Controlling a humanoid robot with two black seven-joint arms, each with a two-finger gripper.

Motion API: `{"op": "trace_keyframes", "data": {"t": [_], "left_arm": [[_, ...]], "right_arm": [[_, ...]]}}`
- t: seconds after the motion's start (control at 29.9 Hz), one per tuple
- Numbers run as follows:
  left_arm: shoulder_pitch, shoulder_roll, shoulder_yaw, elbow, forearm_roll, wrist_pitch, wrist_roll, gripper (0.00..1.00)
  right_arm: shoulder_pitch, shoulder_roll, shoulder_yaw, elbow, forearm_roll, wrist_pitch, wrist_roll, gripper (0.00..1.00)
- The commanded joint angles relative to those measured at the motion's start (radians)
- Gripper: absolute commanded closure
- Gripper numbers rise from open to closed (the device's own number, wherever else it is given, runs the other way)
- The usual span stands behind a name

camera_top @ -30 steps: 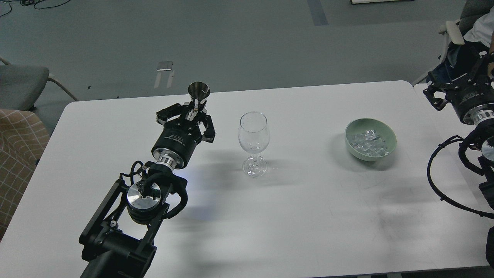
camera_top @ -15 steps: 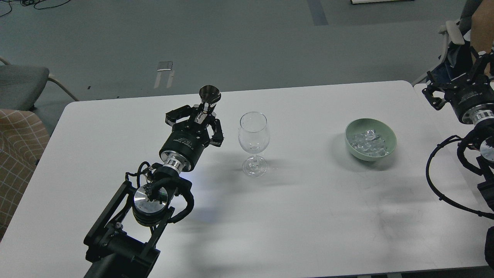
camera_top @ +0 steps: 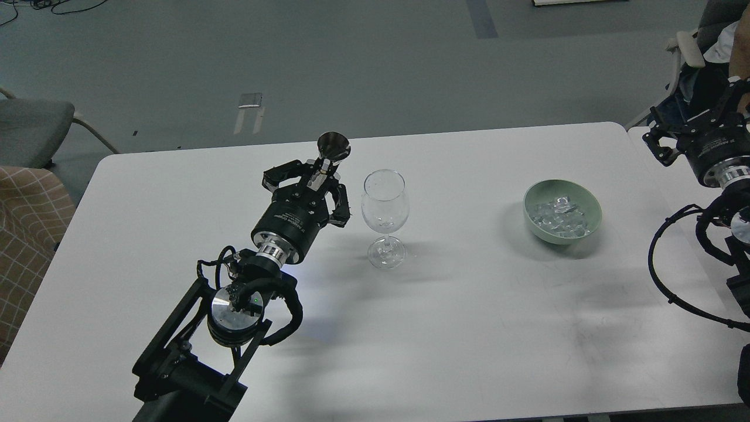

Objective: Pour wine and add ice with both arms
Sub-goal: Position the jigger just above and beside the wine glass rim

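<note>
Centrally on the white counter point(camera_top: 469, 328) stands an upright wine glass point(camera_top: 385, 202), clear, its foot resting on the surface. Just to its left, the left arm point(camera_top: 246, 305) reaches in from the lower left corner, and its left pincer point(camera_top: 321, 174) is clamped on the narrow stem of a small metal funnel point(camera_top: 333, 146), a dark, shiny cone whose open mouth faces up and somewhat toward the camera. That funnel sits close beside the rim of the glass, a little higher in the view, with a small gap between them; whether it holds any liquid cannot be told.

Well to the right of the glass rests a pale green bowl point(camera_top: 536, 221), and inside it lies the ice point(camera_top: 559, 217), a heap of small clear chunks covering the bottom.

At the far right edge, the right arm point(camera_top: 718, 199) hangs beyond the corner of the counter, well apart from the bowl. Its right pincer point(camera_top: 712, 114) shows black linkages spread to either side, and the fingertips stand wide apart. A looping black cable point(camera_top: 662, 275) curves below it.
</note>
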Motion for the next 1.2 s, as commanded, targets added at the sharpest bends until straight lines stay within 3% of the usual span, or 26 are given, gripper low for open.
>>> {"op": "trace_keyframes", "data": {"t": [0.0, 1.17], "left_arm": [[0.001, 0.0, 0.001, -0.001, 0.0, 0.002, 0.0, 1.0], [0.004, 0.0, 0.032, -0.016, 0.086, 0.028, -0.001, 1.0]], "right_arm": [[-0.001, -0.001, 0.0, 0.001, 0.0, 0.0, 0.0, 0.0], [-0.011, -0.001, -0.002, 0.003, 0.0, 0.0, 0.0, 0.0]]}}
